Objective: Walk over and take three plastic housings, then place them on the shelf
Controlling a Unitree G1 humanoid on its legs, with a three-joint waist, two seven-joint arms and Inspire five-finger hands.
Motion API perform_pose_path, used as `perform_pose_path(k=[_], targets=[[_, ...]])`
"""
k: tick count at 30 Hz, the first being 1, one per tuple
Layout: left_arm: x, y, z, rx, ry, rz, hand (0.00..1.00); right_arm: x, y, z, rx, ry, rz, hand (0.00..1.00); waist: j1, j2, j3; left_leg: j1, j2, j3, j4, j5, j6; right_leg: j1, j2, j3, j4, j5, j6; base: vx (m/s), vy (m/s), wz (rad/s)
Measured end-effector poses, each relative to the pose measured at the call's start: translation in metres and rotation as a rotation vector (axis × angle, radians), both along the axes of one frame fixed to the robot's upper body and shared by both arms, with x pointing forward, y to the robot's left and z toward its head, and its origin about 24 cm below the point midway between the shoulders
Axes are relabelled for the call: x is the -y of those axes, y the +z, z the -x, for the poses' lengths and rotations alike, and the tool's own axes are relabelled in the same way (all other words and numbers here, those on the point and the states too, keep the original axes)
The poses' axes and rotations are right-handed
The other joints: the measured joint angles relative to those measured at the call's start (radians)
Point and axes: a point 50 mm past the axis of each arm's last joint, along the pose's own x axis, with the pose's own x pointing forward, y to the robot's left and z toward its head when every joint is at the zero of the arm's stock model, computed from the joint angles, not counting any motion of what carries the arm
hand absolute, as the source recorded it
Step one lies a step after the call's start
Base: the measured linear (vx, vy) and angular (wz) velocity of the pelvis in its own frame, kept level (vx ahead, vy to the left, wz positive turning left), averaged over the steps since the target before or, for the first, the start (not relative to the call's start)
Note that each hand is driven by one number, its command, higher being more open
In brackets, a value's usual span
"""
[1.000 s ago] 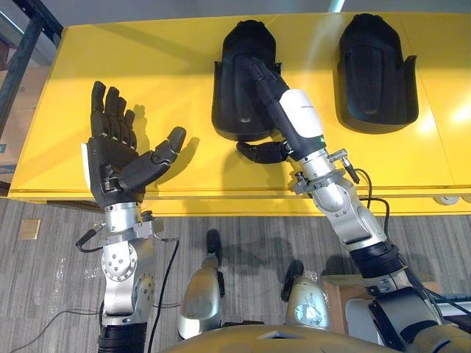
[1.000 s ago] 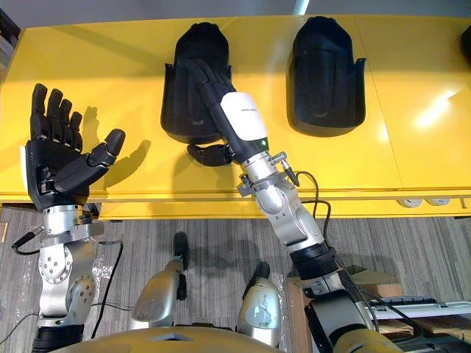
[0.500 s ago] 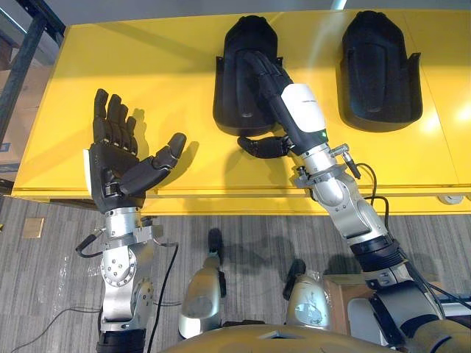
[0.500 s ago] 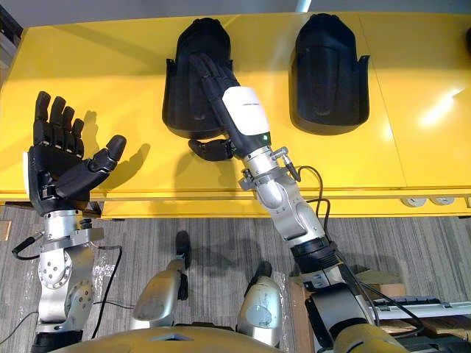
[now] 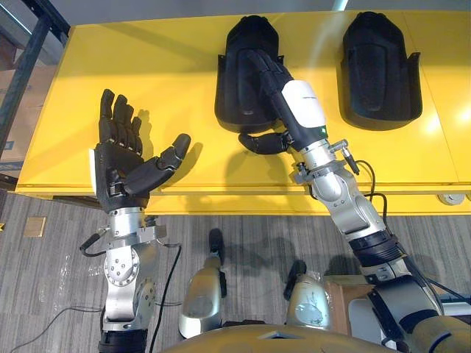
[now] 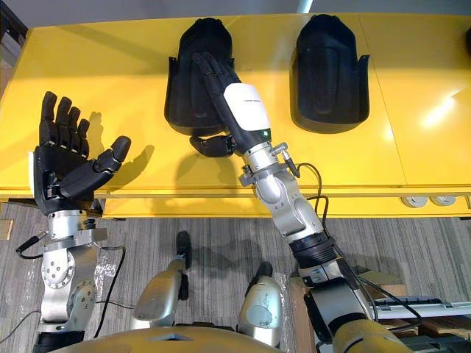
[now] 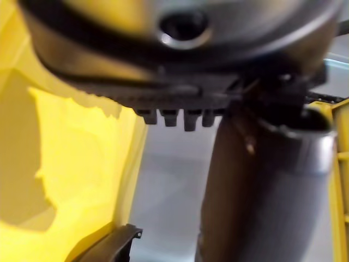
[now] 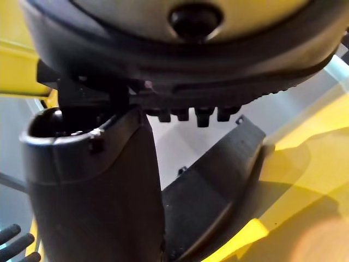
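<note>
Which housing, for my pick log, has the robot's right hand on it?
The left housing of the two: the right hand lies across its top. The right housing sits apart, untouched.

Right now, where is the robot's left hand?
Head views: left hand, open, over the near edge of the yellow table on the robot's left, apart from the plastic housing under the right hand.
</note>
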Motion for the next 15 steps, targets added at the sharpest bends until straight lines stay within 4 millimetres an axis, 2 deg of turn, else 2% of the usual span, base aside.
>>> perform_pose_path(k=[15], targets=[[0.0012,-0.0001,-0.0002,0.000,-0.008,-0.002,1.00,0.0000,-0.0010,-0.0038,0.001,0.001,-0.001,1.00,-0.001,0.019,-0.006,0.005,-0.002,-0.001,-0.002,0.004,0.003,0.006,-0.002,-0.002,-0.001,0.003,0.004,0.00,-0.007,0.00]])
